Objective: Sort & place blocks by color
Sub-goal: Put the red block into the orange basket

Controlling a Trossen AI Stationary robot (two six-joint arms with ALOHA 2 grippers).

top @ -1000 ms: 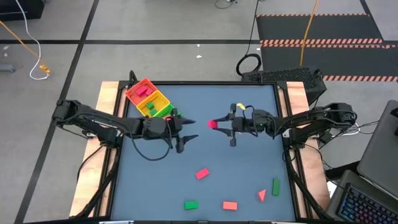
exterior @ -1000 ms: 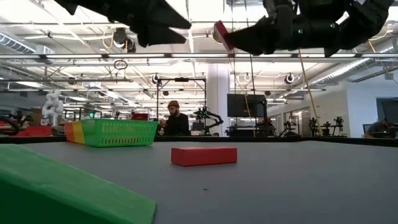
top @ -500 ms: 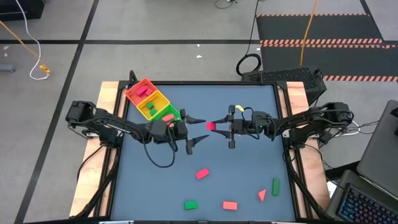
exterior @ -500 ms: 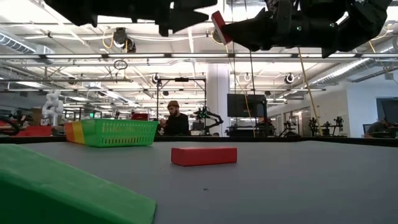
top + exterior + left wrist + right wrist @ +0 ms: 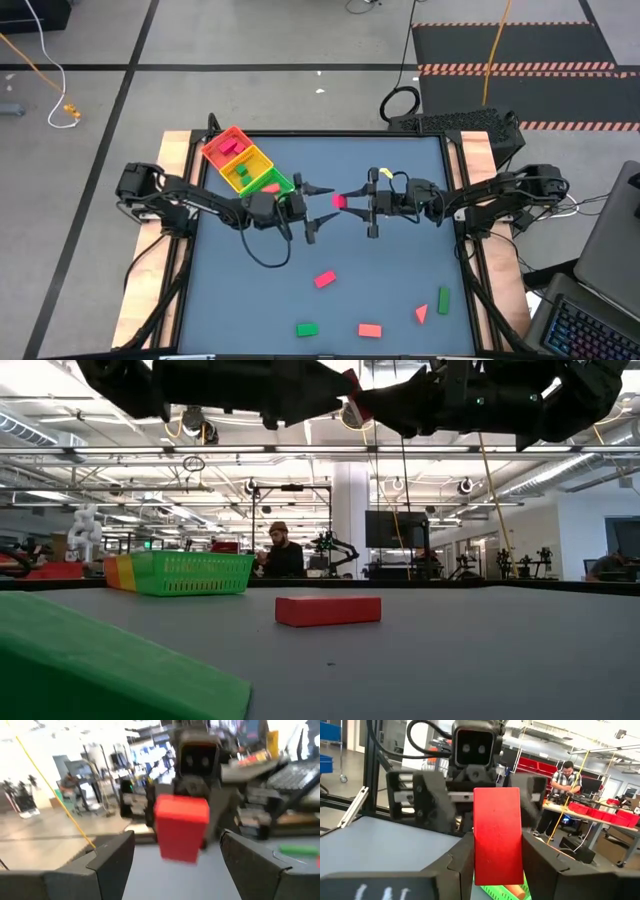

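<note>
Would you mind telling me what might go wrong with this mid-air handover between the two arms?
1. The right pincer holds the red block high above the table; if it releases before the open left pincer closes, the block may drop.
2. The pincers face each other closely, so they might collide.
3. The tray sits beside the left arm, which might nudge it.
</note>
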